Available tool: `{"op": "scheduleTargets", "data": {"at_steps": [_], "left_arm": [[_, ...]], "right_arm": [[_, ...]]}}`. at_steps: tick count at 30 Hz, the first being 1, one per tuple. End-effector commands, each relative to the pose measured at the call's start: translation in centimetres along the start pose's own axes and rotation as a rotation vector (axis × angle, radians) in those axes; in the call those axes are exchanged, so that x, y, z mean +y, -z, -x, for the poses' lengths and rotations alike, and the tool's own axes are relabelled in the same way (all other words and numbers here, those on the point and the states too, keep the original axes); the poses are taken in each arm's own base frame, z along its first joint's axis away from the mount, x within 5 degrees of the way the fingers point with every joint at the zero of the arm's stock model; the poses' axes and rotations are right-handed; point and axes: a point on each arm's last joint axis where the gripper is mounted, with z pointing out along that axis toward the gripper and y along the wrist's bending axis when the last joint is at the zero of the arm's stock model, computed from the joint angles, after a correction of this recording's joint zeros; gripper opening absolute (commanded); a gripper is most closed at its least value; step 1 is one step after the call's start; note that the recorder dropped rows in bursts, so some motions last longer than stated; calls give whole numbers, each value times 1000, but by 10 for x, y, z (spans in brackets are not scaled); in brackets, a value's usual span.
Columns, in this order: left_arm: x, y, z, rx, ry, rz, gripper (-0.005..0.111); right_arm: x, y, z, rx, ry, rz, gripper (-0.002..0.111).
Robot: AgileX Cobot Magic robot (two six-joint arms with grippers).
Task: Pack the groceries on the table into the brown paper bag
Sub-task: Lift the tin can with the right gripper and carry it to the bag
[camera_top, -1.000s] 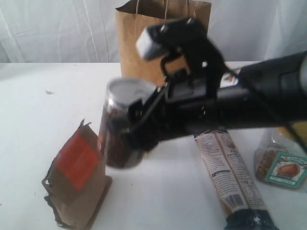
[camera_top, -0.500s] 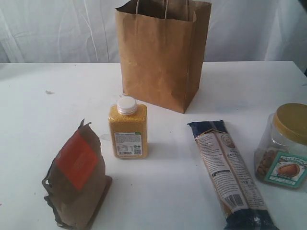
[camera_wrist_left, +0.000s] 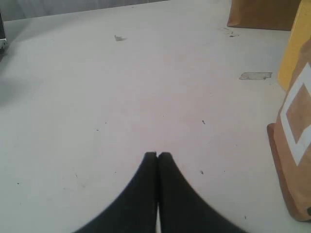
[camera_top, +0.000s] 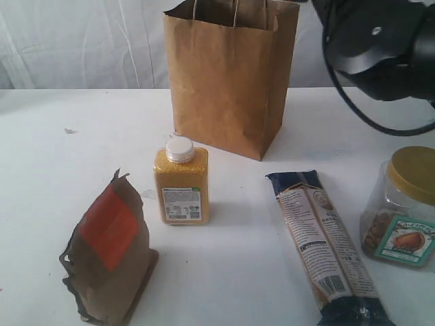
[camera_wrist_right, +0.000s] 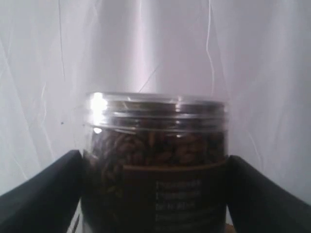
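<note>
White tabletop [camera_top: 68,170] fills most of the exterior view; a white curtain [camera_top: 81,41] hangs across the top of the frame. Brown paper bag [camera_top: 228,75] stands upright at upper centre on the table, mouth open, thin handles up. Right arm [camera_top: 380,41], black with a looped cable, is in the upper right corner, just right of the bag's top edge; its fingers are not visible in this view. Long pasta packet [camera_top: 323,244] lies flat at lower right, running from mid-frame towards the bottom edge. Orange-labelled brown pouch [camera_top: 112,251] stands at lower left. Gold-lidded clear jar [camera_top: 404,210] sits at the right edge, just beside the packet and not touching it. Yellow-grain bottle [camera_top: 181,183], white cap on, stands upright at centre, between pouch and packet and below the bag. Right wrist view: right gripper [camera_wrist_right: 155,194] is spread wide, with a silver-topped can [camera_wrist_right: 153,160] of dark contents clamped upright between its two black fingers [camera_wrist_right: 48,194], the curtain behind it. Left wrist view: left gripper [camera_wrist_left: 157,156] is fully closed, tips touching, holding nothing, over bare table at lower centre of the frame; the pouch shows at the right edge.
</note>
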Motion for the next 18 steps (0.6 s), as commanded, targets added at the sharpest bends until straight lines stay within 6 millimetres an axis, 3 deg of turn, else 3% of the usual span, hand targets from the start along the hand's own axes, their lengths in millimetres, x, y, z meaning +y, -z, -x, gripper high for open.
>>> {"op": "scheduleTargets", "data": {"at_steps": [1, 10, 18], "left_arm": [[0, 0, -1, -1, -2, -6, 0], [0, 0, -1, -1, -2, -6, 0], [0, 0, -1, -1, -2, -6, 0]], "right_arm": [[0, -16, -6, -110, 33, -45, 17], [0, -33, -31, -203, 53, -113, 17], [10, -56, -38, -243, -73, -97, 17]]}}
